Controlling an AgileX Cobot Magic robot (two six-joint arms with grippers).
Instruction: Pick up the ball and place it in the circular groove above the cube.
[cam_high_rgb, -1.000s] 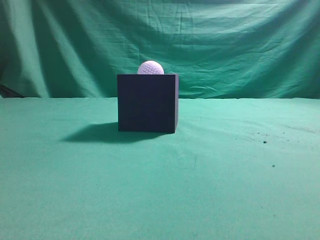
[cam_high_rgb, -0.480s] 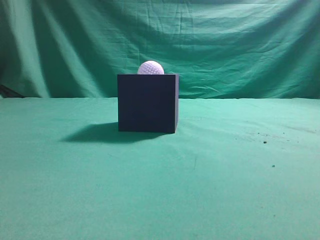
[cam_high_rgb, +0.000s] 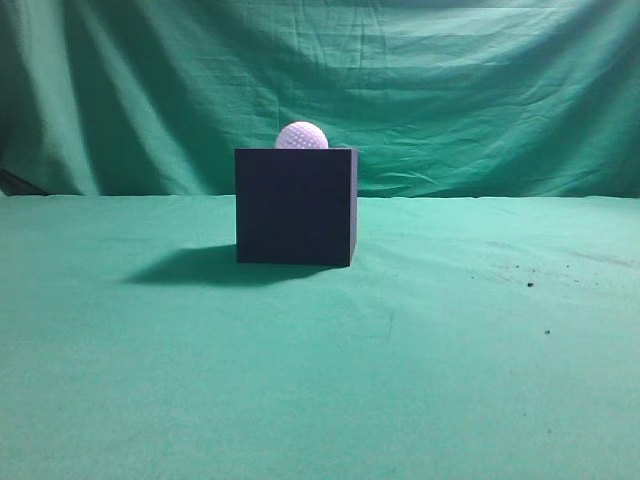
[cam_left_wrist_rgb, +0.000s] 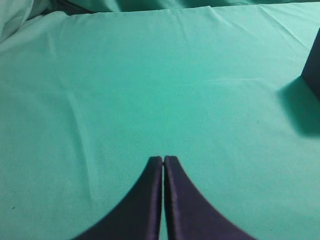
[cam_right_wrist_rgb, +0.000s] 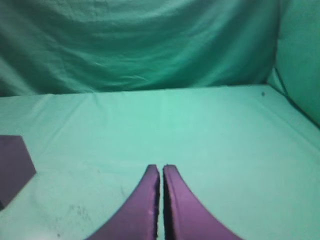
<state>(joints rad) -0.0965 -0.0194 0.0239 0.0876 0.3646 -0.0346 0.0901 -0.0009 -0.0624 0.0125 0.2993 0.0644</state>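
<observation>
The white dimpled ball (cam_high_rgb: 301, 135) rests on top of the dark navy cube (cam_high_rgb: 295, 206), which stands on the green cloth at the middle of the exterior view. No arm or gripper shows in the exterior view. My left gripper (cam_left_wrist_rgb: 163, 159) is shut and empty over bare cloth; an edge of the cube (cam_left_wrist_rgb: 313, 65) shows at the far right of the left wrist view. My right gripper (cam_right_wrist_rgb: 161, 167) is shut and empty; a corner of the cube (cam_right_wrist_rgb: 14, 165) shows at the far left of the right wrist view.
A green cloth (cam_high_rgb: 320, 380) covers the table and hangs as a backdrop (cam_high_rgb: 450, 90) behind it. A few dark specks (cam_high_rgb: 529, 284) lie on the cloth to the right of the cube. The cube's shadow (cam_high_rgb: 185, 266) falls to its left.
</observation>
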